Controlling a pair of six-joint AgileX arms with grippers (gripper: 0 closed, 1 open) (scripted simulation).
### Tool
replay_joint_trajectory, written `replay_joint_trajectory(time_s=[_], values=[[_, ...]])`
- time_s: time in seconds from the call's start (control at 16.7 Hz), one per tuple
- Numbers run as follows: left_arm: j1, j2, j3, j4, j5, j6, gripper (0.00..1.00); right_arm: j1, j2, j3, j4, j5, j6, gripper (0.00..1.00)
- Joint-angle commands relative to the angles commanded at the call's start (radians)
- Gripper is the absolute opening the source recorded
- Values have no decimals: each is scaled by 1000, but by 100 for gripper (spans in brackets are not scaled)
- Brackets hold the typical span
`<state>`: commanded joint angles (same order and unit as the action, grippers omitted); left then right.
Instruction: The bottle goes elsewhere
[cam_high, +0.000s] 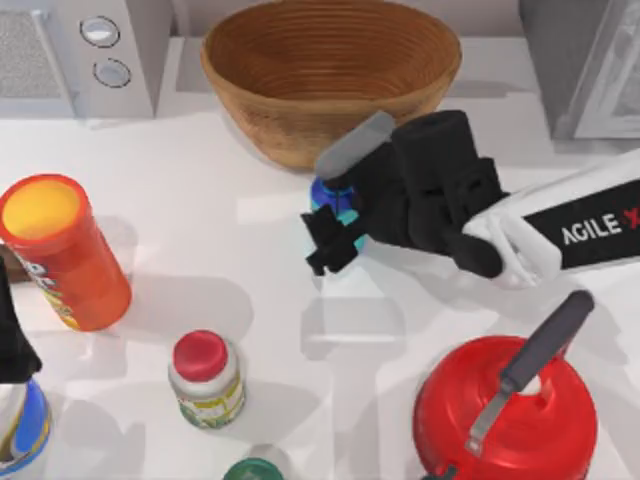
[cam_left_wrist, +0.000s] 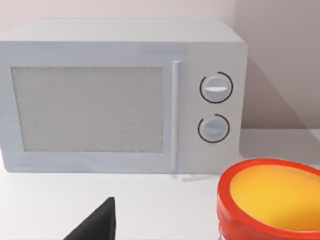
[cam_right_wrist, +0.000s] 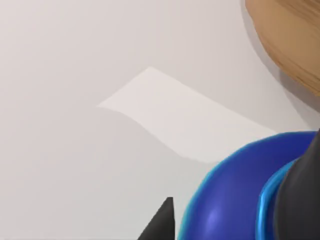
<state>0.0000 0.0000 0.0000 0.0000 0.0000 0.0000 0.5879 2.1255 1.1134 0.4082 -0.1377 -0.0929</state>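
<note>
- left gripper parked at table's left edge near the orange canister, fingers can't tell.
- right gripper at mid table, fingers around the bottle; whether they're clamped i can't tell.
- bottle sits just in front of the wicker bowl.
- judged: grasp stage, relocation all left.

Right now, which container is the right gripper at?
The teal bottle beside the basket; the right gripper is on it. The orange canister and red-capped jar stand apart.
</note>
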Motion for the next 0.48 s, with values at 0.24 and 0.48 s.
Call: replay_joint_trajectory(time_s=[0.24,0.48], values=[[0,0,0,0,0,0,100,0,0,0,0,0,0,0],[0,0,0,0,0,0,100,0,0,0,0,0,0,0]])
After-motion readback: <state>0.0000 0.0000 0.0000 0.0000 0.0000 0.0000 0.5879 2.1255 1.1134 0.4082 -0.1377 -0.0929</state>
